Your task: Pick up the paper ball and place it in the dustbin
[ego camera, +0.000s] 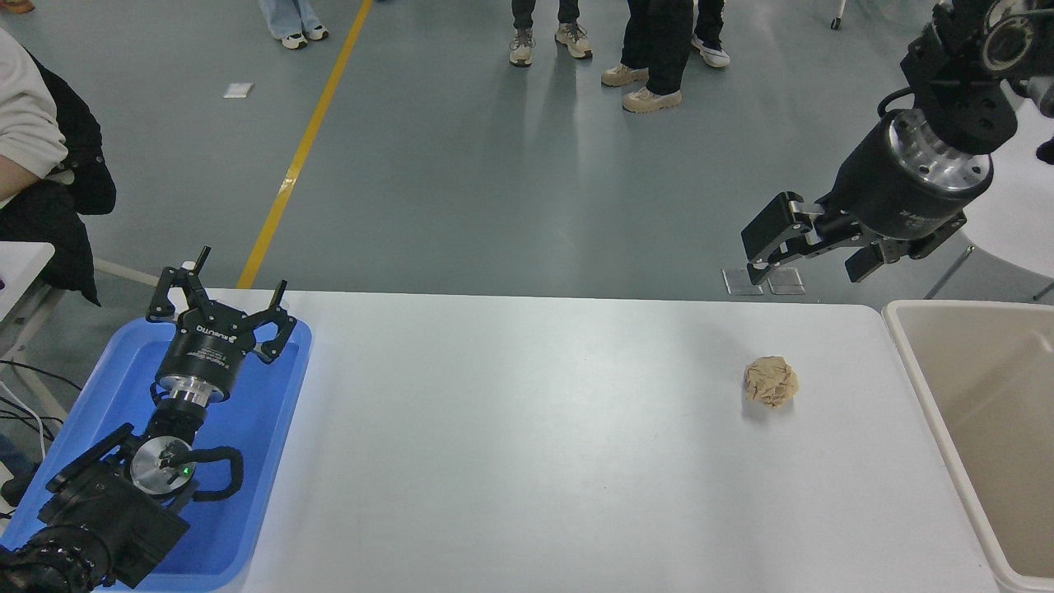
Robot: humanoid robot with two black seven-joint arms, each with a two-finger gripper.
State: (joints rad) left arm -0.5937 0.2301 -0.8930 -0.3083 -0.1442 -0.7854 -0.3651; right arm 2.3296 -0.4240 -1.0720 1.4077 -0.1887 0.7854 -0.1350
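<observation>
The paper ball (771, 381), a creased tan wad, lies on the white table (527, 445) toward its right side. Off the table's right end stands the beige dustbin (906, 350), cut off by the picture's edge, and what shows of its inside is bare. My right gripper (803, 268) hangs high above the table's far right edge, beyond the ball and well above it. Its jaws are open and hold nothing. My left gripper (239, 276) is parked over the blue tray at the lower left, open and empty.
A shallow blue tray (272, 461) sits under the left arm at the table's left end. A seated person's sleeve (29, 123) shows at the far left. Several people's legs (650, 49) stand on the grey floor beyond the table.
</observation>
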